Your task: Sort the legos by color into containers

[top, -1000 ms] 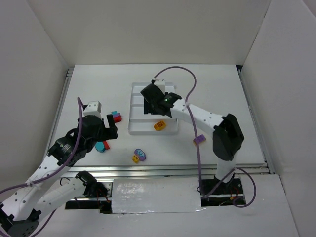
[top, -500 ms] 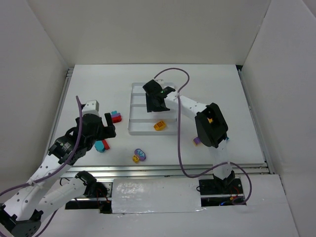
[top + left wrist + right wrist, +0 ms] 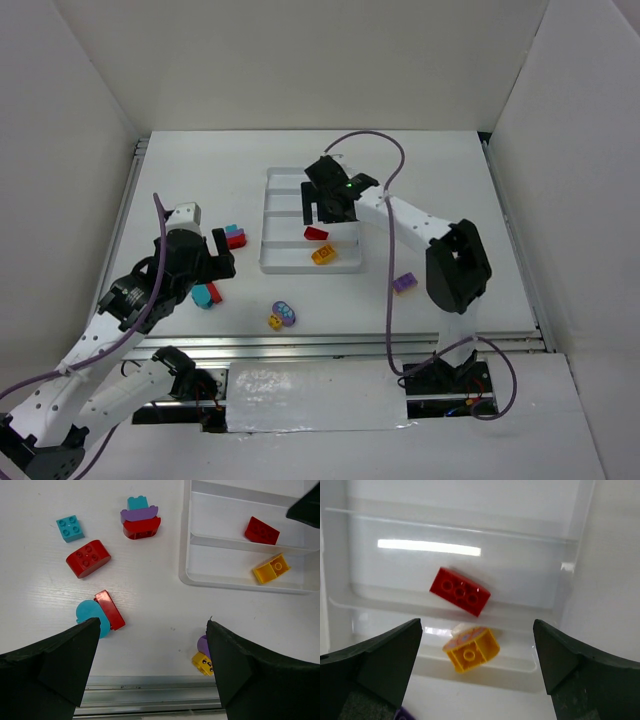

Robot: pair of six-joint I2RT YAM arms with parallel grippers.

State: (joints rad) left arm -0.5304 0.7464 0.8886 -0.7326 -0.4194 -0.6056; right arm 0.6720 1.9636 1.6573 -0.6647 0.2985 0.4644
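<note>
- Jaws of the right gripper (image 3: 475, 666) gape wide, gripping nothing, above the tray (image 3: 272, 262).
- Red brick (image 3: 460, 591) lies tilted in the second compartment from the near end, with the yellow brick (image 3: 470, 649) in the nearest.
- Left gripper (image 3: 150, 672) is open too, empty, over loose legos (image 3: 88, 558).

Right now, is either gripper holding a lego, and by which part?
Nothing is held. The left gripper and right gripper are both open; the red lego lies loose in the tray under the right one.

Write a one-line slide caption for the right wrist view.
Open right gripper over the white tray: a red brick in one compartment, a yellow brick in the neighbouring one.
</note>
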